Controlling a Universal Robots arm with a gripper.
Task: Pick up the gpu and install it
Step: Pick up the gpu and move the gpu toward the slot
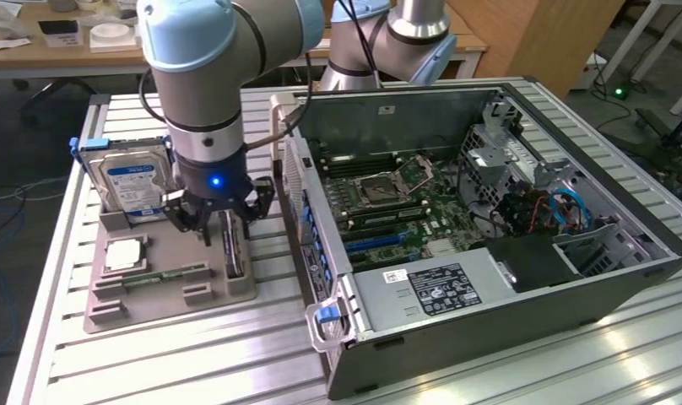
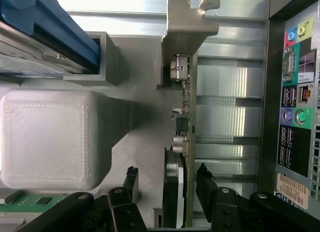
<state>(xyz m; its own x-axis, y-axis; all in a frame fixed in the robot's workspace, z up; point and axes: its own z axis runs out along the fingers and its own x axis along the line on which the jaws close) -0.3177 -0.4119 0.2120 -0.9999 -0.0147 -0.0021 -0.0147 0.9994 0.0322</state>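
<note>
Slatted table [image 1: 149,354], end effector [image 2: 167,174] astride gpu [image 2: 181,124]

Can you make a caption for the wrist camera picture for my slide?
Open gripper straddles the gpu, which stands on edge in the gray tray beside the computer case.

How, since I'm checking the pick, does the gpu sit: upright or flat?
Upright: the gpu stands on edge in the tray slot, between the fingers of the open gripper.
</note>
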